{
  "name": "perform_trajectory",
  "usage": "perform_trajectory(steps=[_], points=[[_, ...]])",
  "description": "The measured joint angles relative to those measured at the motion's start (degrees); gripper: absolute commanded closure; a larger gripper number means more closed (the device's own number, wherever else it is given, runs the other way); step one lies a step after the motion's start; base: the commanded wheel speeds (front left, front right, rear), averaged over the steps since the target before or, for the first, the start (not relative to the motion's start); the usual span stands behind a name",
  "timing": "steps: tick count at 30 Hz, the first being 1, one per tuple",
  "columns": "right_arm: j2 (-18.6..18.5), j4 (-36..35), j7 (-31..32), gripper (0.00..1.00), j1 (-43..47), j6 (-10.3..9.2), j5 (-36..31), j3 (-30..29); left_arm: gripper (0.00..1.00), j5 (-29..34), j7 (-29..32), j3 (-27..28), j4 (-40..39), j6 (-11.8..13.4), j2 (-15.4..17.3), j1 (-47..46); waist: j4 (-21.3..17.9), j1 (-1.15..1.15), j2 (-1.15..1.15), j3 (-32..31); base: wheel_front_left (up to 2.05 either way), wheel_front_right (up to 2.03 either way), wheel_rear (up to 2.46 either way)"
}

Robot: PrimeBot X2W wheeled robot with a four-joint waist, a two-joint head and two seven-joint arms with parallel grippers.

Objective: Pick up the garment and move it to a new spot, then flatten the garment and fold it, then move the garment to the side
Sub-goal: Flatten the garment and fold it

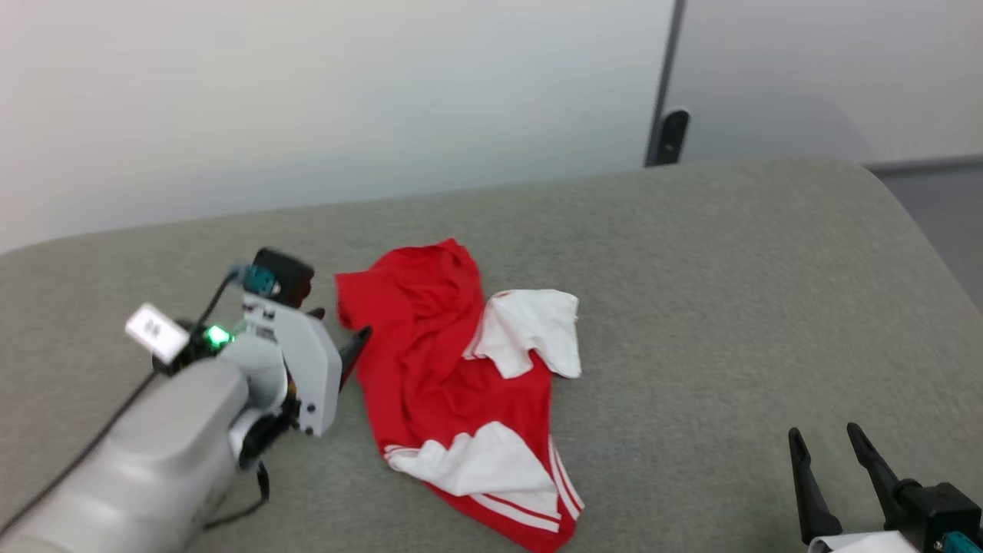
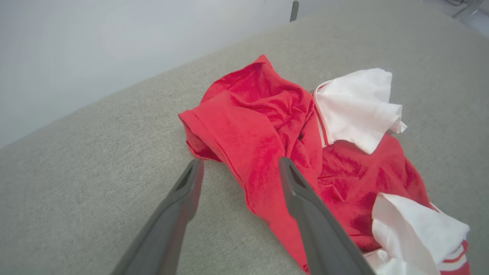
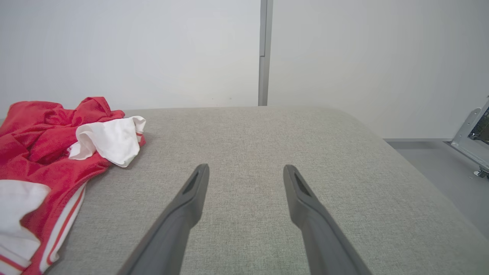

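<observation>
Fig.: the grey woven-fabric cushion top [image 1: 729, 307] spans the scene. A crumpled bright red thin jersey shirt [image 1: 430, 361] w/ white sleeves & striped trim lies left of centre on it. My L gripper [image 2: 238, 164], jaws wide apart, is at the shirt's left edge, nothing btwn fingers. My R gripper [image 1: 824, 432], also spread, is well apart over bare cushion.
</observation>
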Motion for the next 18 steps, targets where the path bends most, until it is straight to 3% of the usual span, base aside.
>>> perform_trajectory(steps=[10, 15, 18], points=[[-0.8, -1.0, 0.0, 0.00, 2.9, 0.00, 0.4, 0.6, 0.00, -3.0, -17.5, 4.9, -7.5, 4.8, 1.4, 13.5, 5.3, 0.00, 0.00, -3.9, 0.00, 0.00, 0.00], [-1.0, -1.3, 0.0, 0.00, 3.8, 0.00, 0.5, 0.5, 0.00, -2.0, -20.4, 8.6, -11.9, 7.5, 1.5, 20.0, 7.3, 0.00, 0.00, -5.0, 0.00, 0.00, 0.00], [-1.1, -1.7, 0.0, 0.00, 3.9, 0.00, 0.6, 0.4, 0.00, 3.2, -20.5, 14.1, -16.6, 9.9, 1.1, 23.4, 8.5, 0.00, 0.00, -5.4, 0.00, 0.00, 0.00]])
